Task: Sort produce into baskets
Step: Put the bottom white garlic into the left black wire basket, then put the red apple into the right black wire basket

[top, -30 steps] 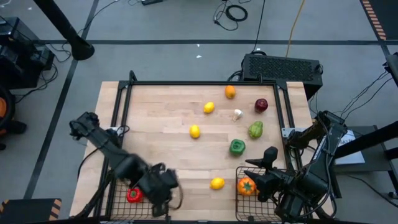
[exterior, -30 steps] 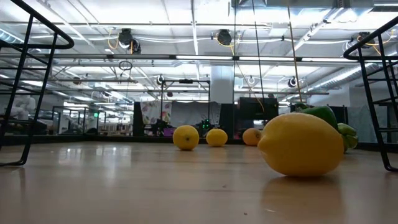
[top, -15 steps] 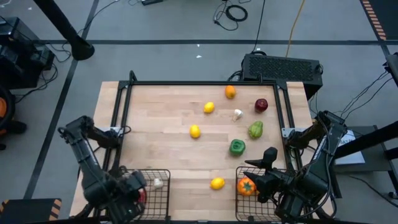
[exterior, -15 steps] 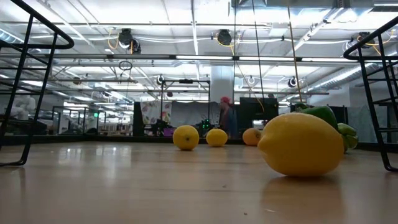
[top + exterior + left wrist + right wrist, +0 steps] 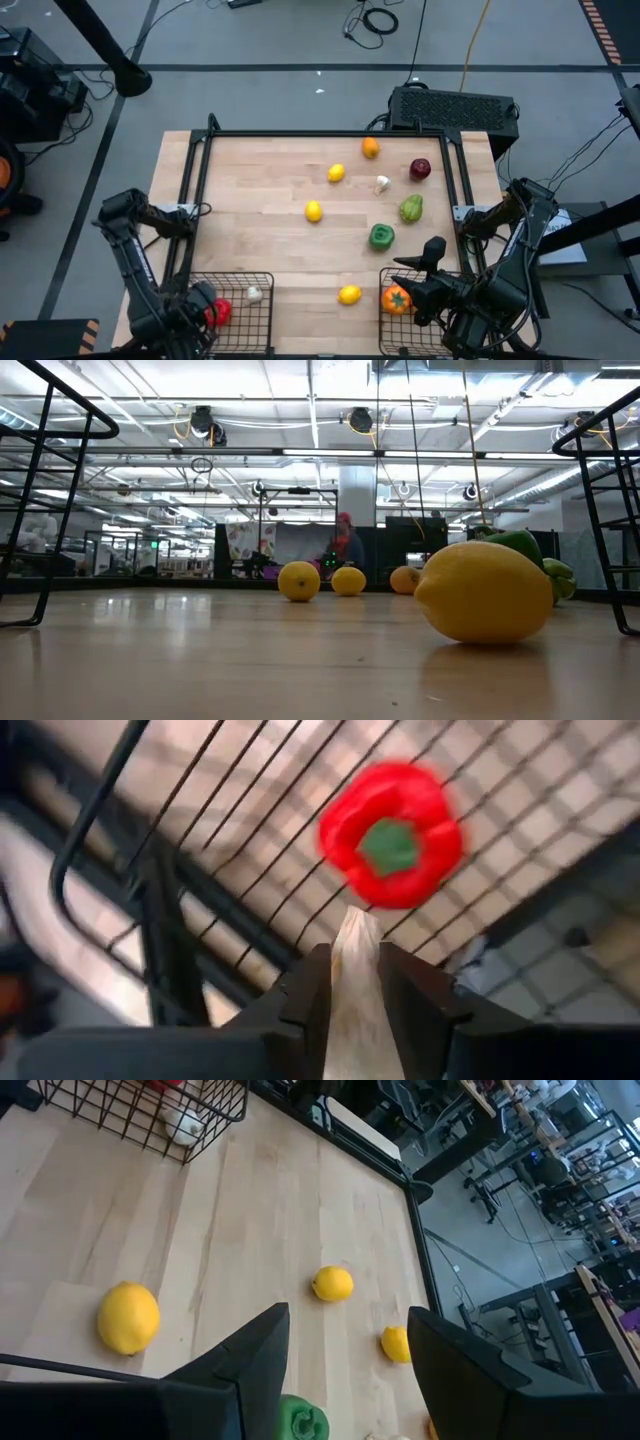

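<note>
Lemon lies near the tabletop's near edge, between the two baskets, just beside the right basket. My right gripper, fingers parted and empty, hangs closest. My left gripper, slightly parted around a garlic bulb, sits above the red pepper in the left basket.

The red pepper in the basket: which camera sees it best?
The left wrist view: the red pepper shows whole, green stem up. The high view shows a small red patch beside the left arm; the right wrist view, a sliver; the low view, nothing.

Left basket holds a red pepper and garlic. Right basket holds an orange tomato. Lemons, peppers, an apple lie loose.
</note>
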You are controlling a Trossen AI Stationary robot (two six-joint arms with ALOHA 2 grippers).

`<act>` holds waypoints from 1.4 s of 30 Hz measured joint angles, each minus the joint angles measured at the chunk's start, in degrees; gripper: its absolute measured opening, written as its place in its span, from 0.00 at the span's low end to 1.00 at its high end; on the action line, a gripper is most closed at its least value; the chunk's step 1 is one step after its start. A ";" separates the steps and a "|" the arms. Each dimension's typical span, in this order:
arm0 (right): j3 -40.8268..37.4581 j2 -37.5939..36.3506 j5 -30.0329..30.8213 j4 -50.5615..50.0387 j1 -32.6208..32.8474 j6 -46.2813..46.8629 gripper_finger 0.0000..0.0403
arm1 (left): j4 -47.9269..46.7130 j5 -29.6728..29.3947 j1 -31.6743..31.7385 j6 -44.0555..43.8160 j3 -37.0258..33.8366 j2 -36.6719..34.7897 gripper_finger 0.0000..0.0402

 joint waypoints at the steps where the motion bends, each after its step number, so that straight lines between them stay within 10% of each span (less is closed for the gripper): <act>1: 0.00 0.00 0.00 0.04 0.00 -0.01 0.49 | -0.02 1.42 0.02 -0.66 -0.75 0.00 0.26; 14: 0.00 0.00 0.04 0.27 -0.02 0.01 0.49 | -1.51 2.99 2.33 -2.27 -0.27 0.00 0.42; 27: 0.00 0.00 4.10 -0.33 -5.56 -1.59 0.49 | -2.09 -55.04 10.16 6.27 2.53 -0.02 0.41; 35: -0.02 -0.01 7.34 -12.20 -17.41 -3.82 0.49 | -0.38 -63.53 19.55 23.54 2.55 -0.02 0.41; 42: -0.20 -2.47 -3.37 -11.47 -32.94 -19.32 0.49 | 1.38 -64.49 27.31 29.81 2.58 -0.04 0.41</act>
